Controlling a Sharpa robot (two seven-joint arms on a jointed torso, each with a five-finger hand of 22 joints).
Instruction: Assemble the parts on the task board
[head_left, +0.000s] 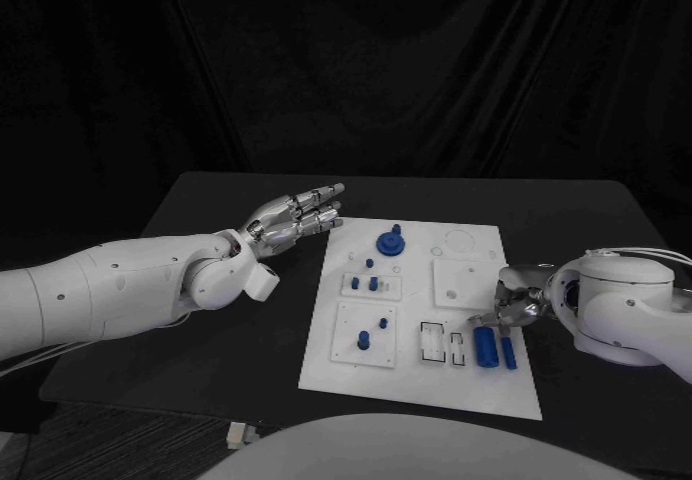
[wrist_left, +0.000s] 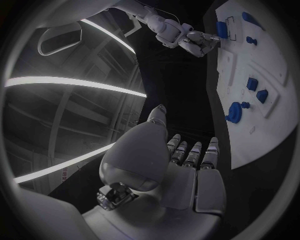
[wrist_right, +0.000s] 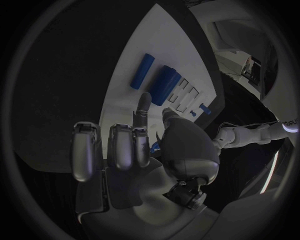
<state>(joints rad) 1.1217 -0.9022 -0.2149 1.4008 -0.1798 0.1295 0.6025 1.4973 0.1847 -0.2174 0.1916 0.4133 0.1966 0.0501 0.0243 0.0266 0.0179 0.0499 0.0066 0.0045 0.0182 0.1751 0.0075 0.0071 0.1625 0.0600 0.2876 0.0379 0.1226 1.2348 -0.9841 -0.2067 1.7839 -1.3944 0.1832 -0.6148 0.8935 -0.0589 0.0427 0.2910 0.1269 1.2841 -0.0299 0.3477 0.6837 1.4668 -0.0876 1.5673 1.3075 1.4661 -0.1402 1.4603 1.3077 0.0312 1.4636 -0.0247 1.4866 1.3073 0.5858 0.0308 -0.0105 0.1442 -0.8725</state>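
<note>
1. The task board (head_left: 476, 385), a white plate, lay in the middle of the black table (head_left: 216, 200), with its long side running from near to far.
2. The left hand (head_left: 296, 218) hovered above the table just left of the board's far-left corner, holding nothing. Its fingers were stretched out straight and lay close side by side; the left wrist view showed the same hand (wrist_left: 187, 165) flat and empty.
3. The right hand (head_left: 515, 300) sat at the board's right edge, near the two loose parts. The right wrist view showed the hand (wrist_right: 134, 150) with its fingers partly extended over the board; whether they pinched anything could not be told.
4. A thick blue cylinder (head_left: 486, 346) and a thin blue rod (head_left: 509, 352) lay side by side on the near-right part of the board, just beside the right hand.
5. A round blue knob (head_left: 391, 241) stood on the far part of the board.
6. Small blue pegs (head_left: 372, 284) stood in a raised white block on the board's left side, and more pegs (head_left: 362, 341) stood in the near-left block.
</note>
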